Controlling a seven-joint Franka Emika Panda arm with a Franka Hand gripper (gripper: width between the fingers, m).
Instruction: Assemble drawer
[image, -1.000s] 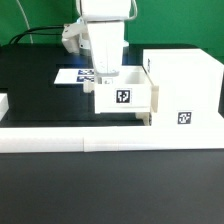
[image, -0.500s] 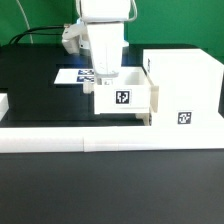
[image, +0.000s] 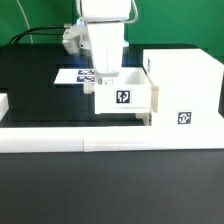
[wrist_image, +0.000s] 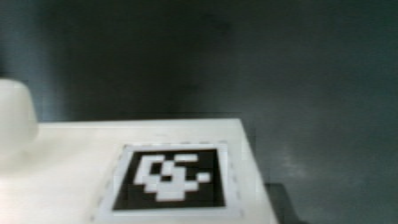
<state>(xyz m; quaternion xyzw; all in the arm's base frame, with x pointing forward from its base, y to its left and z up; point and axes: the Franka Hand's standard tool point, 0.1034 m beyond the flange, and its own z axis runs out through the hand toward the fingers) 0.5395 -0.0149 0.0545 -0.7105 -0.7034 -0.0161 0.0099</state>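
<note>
Exterior view: white arm comes down from the top, gripper (image: 103, 78) sitting at the left end of a small white tray (image: 124, 98). The tray faces the camera with a black-and-white square tag on its front. The jaws are grasping the tray. The tray sits mid-table, touching or just beside the tall boxy shell (image: 183, 88) on the exterior view's right; the shell carries its own tag low on its near face. Marker board (image: 72, 76) lies flat on the black table (image: 30, 80), far of the tray, partly hidden by the arm. Long low white border wall (image: 100, 140) runs across the near side, just near of the tray and shell.

Wrist view: blurry close shot of a white flat surface of the tray (wrist_image: 71, 150) with a square tag (wrist_image: 175, 178) on it. Rounded white shape at one edge, unclear what. Dark table behind. Fingers not shown here.
</note>
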